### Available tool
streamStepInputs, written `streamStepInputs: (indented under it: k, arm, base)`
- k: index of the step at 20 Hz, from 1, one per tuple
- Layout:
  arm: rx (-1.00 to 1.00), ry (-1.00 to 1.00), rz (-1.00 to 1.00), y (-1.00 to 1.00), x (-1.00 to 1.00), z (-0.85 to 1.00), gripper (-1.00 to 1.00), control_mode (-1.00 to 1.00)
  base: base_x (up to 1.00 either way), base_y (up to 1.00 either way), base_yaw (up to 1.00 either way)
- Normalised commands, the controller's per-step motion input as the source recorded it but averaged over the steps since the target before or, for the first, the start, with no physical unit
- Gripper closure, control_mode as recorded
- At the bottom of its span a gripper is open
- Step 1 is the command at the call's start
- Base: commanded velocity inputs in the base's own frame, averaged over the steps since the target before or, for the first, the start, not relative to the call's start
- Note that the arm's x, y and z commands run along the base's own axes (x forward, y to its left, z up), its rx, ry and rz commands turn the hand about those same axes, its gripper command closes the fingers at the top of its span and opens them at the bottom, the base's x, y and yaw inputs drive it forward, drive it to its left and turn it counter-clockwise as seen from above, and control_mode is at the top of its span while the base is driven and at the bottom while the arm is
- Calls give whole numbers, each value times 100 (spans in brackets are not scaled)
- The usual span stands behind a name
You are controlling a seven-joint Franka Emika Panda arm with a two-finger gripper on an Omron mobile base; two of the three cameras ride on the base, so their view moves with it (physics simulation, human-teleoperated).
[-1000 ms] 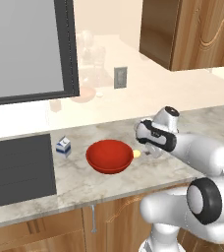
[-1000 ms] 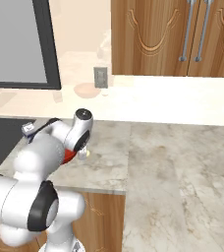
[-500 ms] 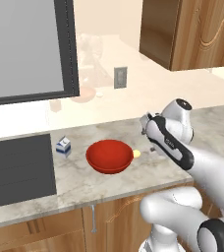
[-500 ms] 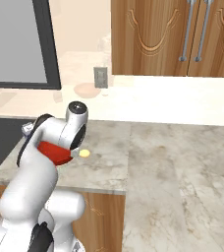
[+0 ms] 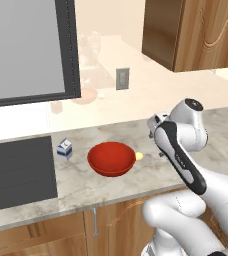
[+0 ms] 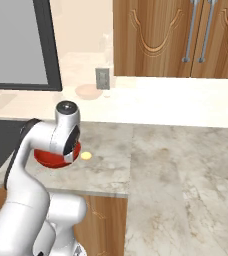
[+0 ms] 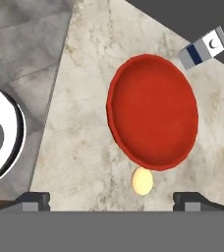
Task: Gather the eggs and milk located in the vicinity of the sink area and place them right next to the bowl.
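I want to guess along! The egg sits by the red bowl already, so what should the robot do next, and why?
Probably swing the open tool toward the milk carton. The egg already lies beside the red bowl, while the carton stands apart from the bowl, near the sink.

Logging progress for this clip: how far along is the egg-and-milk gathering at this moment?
Looks partly done: one egg lies on the counter right beside the bowl. In hand: nothing; the gripper is open above the egg. Left: the milk stands between the sink and the bowl, apart from it.
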Motion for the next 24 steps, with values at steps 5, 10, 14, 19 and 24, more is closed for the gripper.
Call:
streamStepInputs:
  k: [5,10,14,19,24]
  arm:
    - [-7,0,0,0,-53,14,-100,-100]
    - [-4,0,0,0,-24,5,-100,-100]
    - [0,0,0,0,0,0,-100,-100]
    - [0,0,0,0,0,0,-100,-100]
    - [0,0,0,0,0,0,-100,100]
  base:
    - [0,0,0]
    - [0,0,0]
    - [0,0,0]
    - [0,0,0]
    - [0,0,0]
